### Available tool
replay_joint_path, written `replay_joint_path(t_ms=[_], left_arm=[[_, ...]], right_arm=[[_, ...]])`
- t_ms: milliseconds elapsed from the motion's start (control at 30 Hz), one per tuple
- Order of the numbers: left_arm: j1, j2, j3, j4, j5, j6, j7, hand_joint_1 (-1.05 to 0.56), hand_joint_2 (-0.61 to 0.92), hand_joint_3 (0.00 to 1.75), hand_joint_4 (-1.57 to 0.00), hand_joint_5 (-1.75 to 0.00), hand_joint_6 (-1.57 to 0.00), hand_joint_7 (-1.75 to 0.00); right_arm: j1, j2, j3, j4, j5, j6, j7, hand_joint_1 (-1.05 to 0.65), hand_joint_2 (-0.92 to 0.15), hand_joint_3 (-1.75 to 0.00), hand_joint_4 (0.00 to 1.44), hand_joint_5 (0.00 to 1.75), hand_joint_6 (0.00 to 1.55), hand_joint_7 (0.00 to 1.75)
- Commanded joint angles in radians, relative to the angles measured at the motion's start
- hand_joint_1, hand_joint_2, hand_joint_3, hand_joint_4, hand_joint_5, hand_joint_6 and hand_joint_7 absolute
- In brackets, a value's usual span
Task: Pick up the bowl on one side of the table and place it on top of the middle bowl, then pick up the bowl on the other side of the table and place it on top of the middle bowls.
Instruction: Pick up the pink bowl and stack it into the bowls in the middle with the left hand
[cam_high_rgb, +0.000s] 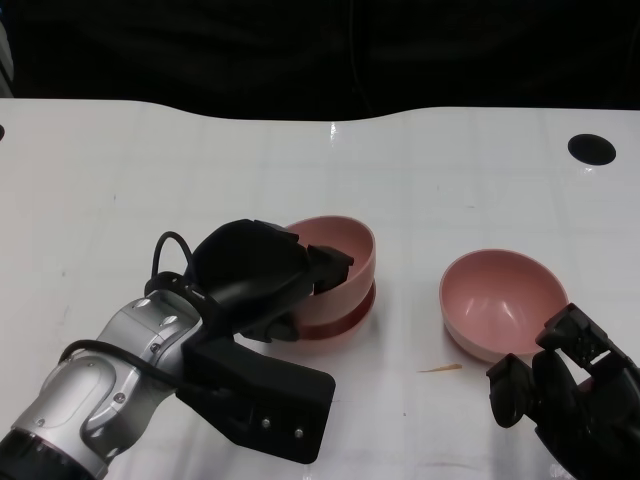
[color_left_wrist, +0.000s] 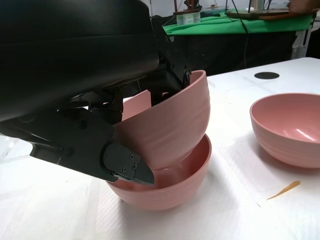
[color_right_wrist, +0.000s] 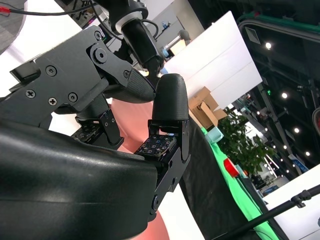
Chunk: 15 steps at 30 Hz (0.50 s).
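Observation:
My left hand (cam_high_rgb: 260, 275) grips a pink bowl (cam_high_rgb: 345, 240) by its near rim. The bowl is tilted, and its base rests inside the darker pink middle bowl (cam_high_rgb: 345, 322). In the left wrist view the held bowl (color_left_wrist: 170, 125) leans steeply in the middle bowl (color_left_wrist: 170, 187) under my left hand (color_left_wrist: 85, 75). A second pink bowl (cam_high_rgb: 500, 300) stands upright on the table to the right. My right hand (cam_high_rgb: 565, 385) sits at its near rim, fingers apart and both outside the bowl. The right wrist view shows pink bowl wall (color_right_wrist: 132, 120) beyond those fingers (color_right_wrist: 167, 100); I cannot tell whether they touch it.
A small orange sliver (cam_high_rgb: 440, 369) lies on the white table between the two bowl groups. A black round hole (cam_high_rgb: 591, 149) marks the far right of the table. The far table edge curves along a dark background.

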Motion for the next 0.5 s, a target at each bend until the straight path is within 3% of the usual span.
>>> replay_joint_path(t_ms=[33,200,300,400,467,500], left_arm=[[0.005,0.008,-0.007,0.004,0.008,0.013,-0.02,-0.13,0.92,0.04,-0.76,-1.46,-0.92,-0.73],[0.004,0.006,-0.012,0.007,0.008,0.02,-0.028,-0.15,0.92,0.07,-0.82,-1.27,-1.05,-0.34],[0.003,0.005,-0.012,0.016,0.0,0.012,-0.022,-0.14,0.92,0.06,-0.86,-1.17,-1.09,-0.21],[0.002,0.005,-0.009,0.022,-0.005,0.008,-0.019,-0.14,0.92,0.07,-0.78,-1.39,-1.14,-0.23],[0.0,0.006,-0.011,0.026,-0.001,0.007,-0.017,-0.14,0.92,0.06,-0.71,-1.55,-1.08,-0.4],[-0.001,0.006,-0.012,0.027,0.002,0.006,-0.015,-0.14,0.92,0.06,-0.71,-1.51,-1.04,-0.49]], right_arm=[[0.003,-0.011,-0.008,-0.002,0.007,-0.007,0.0,-0.04,-0.53,-1.15,0.8,1.75,0.83,1.35],[0.002,-0.014,-0.008,-0.002,0.004,-0.005,-0.002,-0.04,-0.53,-1.15,0.8,1.75,0.83,1.36],[0.0,-0.011,-0.01,0.006,0.007,-0.014,0.008,-0.04,-0.53,-1.15,0.8,1.75,0.83,1.35],[0.003,-0.008,-0.007,-0.003,0.002,-0.013,-0.002,-0.04,-0.53,-1.16,0.8,1.75,0.83,1.35],[0.003,-0.01,-0.009,-0.004,0.008,-0.005,-0.002,-0.04,-0.53,-1.16,0.8,1.75,0.83,1.36],[0.002,-0.011,-0.01,-0.004,0.012,-0.001,-0.002,-0.04,-0.53,-1.16,0.8,1.75,0.83,1.36]])
